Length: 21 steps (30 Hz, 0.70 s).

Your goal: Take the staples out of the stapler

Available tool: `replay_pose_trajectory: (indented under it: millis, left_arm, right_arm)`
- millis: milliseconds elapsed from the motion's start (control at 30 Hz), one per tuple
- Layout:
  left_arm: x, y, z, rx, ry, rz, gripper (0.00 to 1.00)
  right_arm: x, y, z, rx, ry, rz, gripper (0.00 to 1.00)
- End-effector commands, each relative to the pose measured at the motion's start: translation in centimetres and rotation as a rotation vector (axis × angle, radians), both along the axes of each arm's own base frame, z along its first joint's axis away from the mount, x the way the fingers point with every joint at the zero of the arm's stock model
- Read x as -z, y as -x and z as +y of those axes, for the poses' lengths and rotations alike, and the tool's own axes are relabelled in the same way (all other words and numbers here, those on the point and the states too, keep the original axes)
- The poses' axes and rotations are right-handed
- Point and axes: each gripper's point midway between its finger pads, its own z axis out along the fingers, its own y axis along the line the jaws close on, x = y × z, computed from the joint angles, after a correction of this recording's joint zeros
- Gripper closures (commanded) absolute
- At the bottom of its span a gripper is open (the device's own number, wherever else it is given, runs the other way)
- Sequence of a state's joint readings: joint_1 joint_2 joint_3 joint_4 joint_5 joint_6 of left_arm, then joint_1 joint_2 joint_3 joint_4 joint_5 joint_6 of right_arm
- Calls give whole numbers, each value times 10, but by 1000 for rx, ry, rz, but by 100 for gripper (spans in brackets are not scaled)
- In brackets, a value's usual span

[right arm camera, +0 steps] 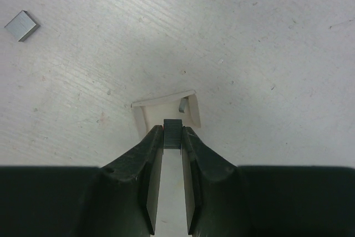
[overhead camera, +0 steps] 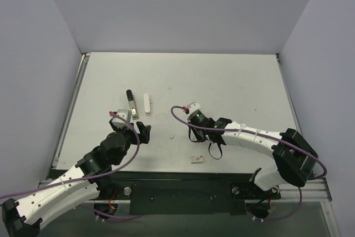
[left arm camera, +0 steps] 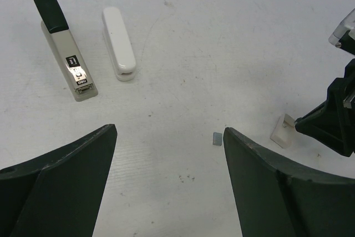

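Pinching the staples point(right arm camera: 172, 134) in our nearly closed right pincer point(right arm camera: 172, 139) just above the surface point(right arm camera: 260, 37), we are hovering the wide-open left pincer point(left arm camera: 169, 134) nearer the stapler point(left arm camera: 67, 56), which is lying ahead-left, long axis pointing away.

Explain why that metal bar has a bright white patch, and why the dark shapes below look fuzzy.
Left wrist view: light glares off the stapler base, bleaching part of its label; the fingers of the left claw sit too near the lens to focus. Right wrist view: the right claw, pinching a ribbed grey staple block, shades the table around it.
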<state>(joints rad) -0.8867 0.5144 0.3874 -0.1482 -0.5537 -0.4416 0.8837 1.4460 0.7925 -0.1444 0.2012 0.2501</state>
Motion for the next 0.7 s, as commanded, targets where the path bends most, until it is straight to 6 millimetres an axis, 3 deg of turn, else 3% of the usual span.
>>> replay_pose_trajectory:
  millis: [0, 667]
  left_arm:
    - [-5, -2, 3, -23, 16, -10, 11]
    - [-5, -2, 2, -16, 15, -11, 11]
  right_arm:
    - [-7, -8, 12, -87, -18, -11, 84]
    - [14, -1, 11, -199, -20, 35, 83]
